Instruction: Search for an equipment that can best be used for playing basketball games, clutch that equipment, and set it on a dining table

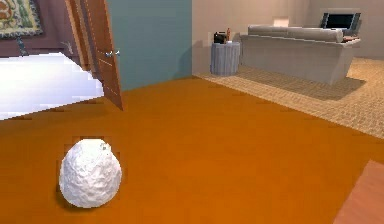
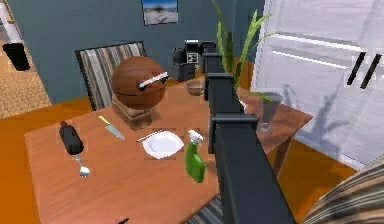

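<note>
One basketball [image 2: 125, 85], one plate [image 2: 162, 145], one spray bottle [image 2: 196, 162].

Light: I am seeing even brightness in both views.
Shadows: soft grey ones are lying across the white doors [image 2: 320, 60].

- Basketball [image 2: 133, 80]: round, orange-brown with dark seams, near the bench's far edge in the arm side view; whether it rests on the top cannot be told.
- Bench [image 2: 118, 182]: a dining table with a bare brown wooden top.
</note>
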Controlling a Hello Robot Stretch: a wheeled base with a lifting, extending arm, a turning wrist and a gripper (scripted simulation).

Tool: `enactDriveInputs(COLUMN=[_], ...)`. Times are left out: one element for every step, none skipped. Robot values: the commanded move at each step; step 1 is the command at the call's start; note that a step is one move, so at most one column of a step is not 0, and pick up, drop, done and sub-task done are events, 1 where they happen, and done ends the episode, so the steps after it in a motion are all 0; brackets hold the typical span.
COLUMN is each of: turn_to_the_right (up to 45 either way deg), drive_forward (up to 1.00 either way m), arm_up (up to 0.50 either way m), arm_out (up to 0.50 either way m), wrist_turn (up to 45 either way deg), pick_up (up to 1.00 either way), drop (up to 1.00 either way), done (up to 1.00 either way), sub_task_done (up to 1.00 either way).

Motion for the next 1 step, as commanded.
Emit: enactDriveInputs(turn_to_the_right=[0.0], drive_forward=[0.00], arm_up=[0.00], arm_out=[0.00], wrist_turn=[39.0], pick_up=[0.00], drop=[0.00], done=[0.00], sub_task_done=[0.00])
